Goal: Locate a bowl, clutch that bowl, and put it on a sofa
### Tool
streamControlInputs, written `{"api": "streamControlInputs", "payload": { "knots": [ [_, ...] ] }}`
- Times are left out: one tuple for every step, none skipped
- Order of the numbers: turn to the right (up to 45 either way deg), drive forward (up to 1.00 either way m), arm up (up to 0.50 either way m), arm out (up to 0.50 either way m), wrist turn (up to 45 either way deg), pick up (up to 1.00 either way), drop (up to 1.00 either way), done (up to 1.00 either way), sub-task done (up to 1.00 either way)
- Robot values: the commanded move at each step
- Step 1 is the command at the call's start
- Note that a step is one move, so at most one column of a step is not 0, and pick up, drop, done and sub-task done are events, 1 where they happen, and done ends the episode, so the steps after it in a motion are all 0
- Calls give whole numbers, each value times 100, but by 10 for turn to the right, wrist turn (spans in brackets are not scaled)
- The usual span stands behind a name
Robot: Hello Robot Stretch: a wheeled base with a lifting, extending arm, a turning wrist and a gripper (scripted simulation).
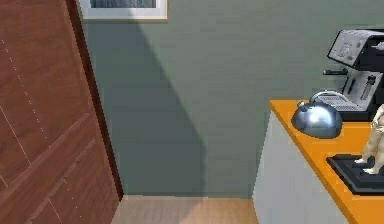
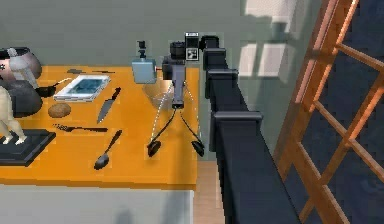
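Gripper (image 2: 175,148) sits over the orange counter (image 2: 140,172), out from the dark arm (image 2: 240,140). Finger state: open, spread wide apart. Thin fingers (image 2: 153,149) run down the arm side view. A brownish, bowl-like thing stands on the counter right behind them, but the gripper holds nothing.

Two white squares (image 2: 193,40) stand at the arm's far end; their black marks are too small to read.

Bowl: not identified with certainty. A round pale-and-dark thing (image 2: 15,63) sits at the arm side view's left edge, at the back of the counter, well apart from the gripper. I cannot tell whether it is a bowl.

On the counter left of the gripper:
- spoon (image 2: 108,148), nearest
- fork (image 2: 78,128)
- knife (image 2: 108,104)
- small brown lump (image 2: 60,110)
- flat pale-blue slab (image 2: 85,86), print unreadable
- small bottle (image 2: 143,68)

The forward view's right shows the same counter with a kettle (image 1: 318,118) and a coffee machine (image 1: 355,70), whose panel is not legible. A pale statue (image 1: 376,140) stands on a black tray (image 1: 355,172).
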Motion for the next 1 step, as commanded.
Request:
{"api": "streamControlInputs", "payload": {
  "knots": [
    [0, 0, 0, 0, 450, 0, 0, 0, 0]
  ]
}}
